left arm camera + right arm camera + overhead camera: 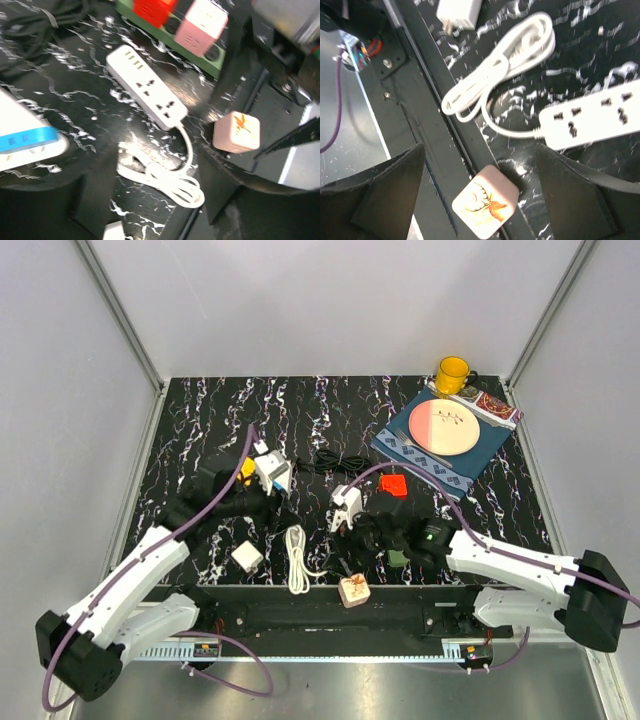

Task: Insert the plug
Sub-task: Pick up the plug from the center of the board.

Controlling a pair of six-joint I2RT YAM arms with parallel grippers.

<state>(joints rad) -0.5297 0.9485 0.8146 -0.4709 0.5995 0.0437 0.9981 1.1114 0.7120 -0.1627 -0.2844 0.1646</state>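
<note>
Though blurry, white plug point(459, 12), seemingly two-pronged.

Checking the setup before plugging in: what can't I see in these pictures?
White plug: right wrist view, cut by the top edge.
Power strip: right wrist view, end runs off the right edge.

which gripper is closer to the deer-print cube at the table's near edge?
Right. The right gripper hovers open just behind the deer-print cube; the left gripper sits farther back and off to its left.
</note>
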